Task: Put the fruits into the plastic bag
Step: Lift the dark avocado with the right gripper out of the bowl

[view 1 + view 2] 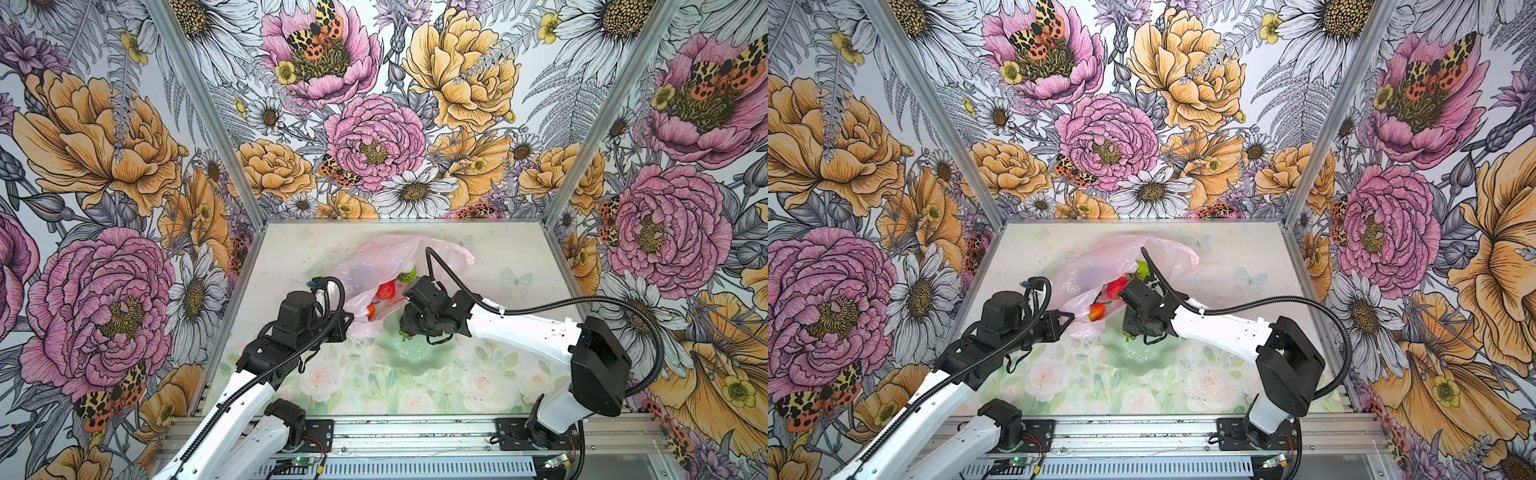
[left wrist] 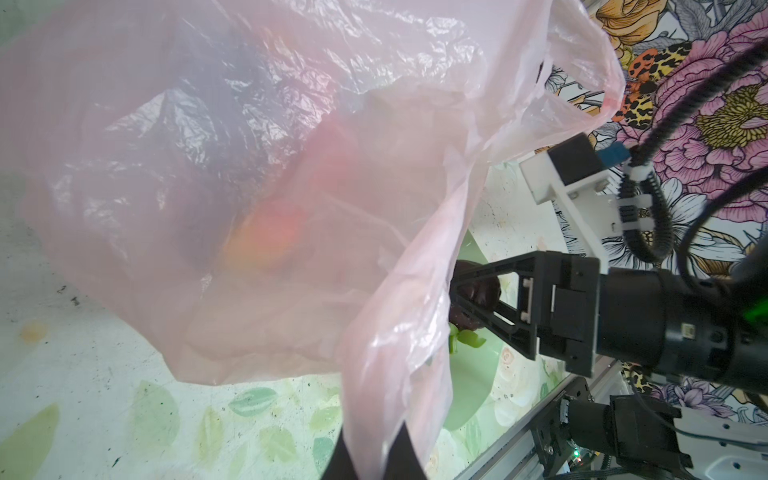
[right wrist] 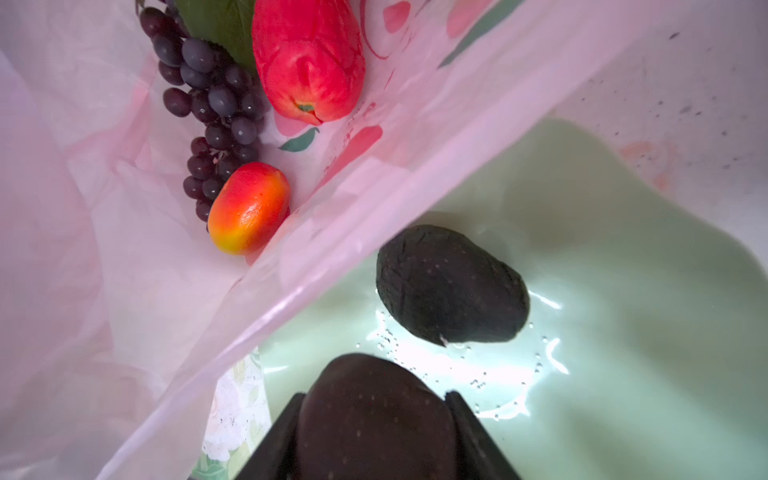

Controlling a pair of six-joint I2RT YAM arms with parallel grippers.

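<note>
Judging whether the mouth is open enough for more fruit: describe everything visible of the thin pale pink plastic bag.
The thin, translucent pale pink plastic bag lies crumpled at mid-table, wrinkled, with red and green printed marks. The shut left hand pinches its near edge, holding the mouth open toward the pale green scalloped dish, whose rim that edge overhangs. Inside rest a glossy red fruit, a dark purple grape bunch, an orange-red fruit and a bright green fruit.

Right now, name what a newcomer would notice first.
The pink plastic bag mid-table, rim pinched by the left fingers, holds a glossy red fruit, an orange-red fruit and a grape bunch. Beside it, the right fingers grip a dark fruit over the pale green dish, where a blackish lump lies.
</note>
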